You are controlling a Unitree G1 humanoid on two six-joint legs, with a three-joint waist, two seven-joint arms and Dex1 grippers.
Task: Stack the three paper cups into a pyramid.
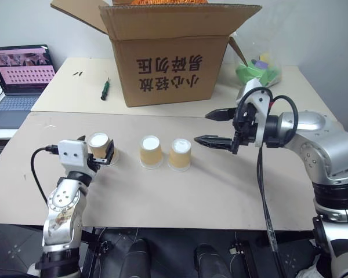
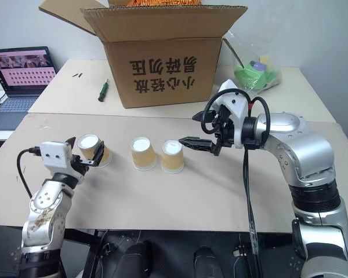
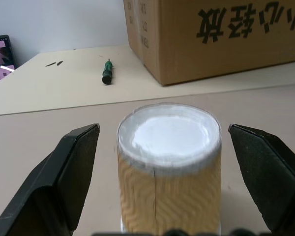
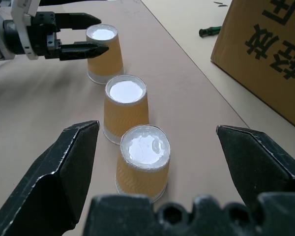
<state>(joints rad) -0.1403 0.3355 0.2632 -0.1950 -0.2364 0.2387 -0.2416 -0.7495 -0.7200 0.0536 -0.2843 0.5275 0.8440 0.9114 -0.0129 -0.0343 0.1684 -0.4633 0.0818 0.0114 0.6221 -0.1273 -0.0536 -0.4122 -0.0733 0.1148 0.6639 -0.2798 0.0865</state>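
**3 cups in a row, none stacked**

3 paper cups (all upside down) stand in front of cardboard box. Left gripper open w/ fingers either side of leftmost cup. Right gripper open, near rightmost cup. 1 screwdriver left of box.

cardboard box — upside-down chinese print, approx "小心轻放" — rest unreadable.

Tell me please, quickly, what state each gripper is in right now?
Left gripper: open, fingers either side of the left cup, not closed on it.
Right gripper: open, holding nothing.
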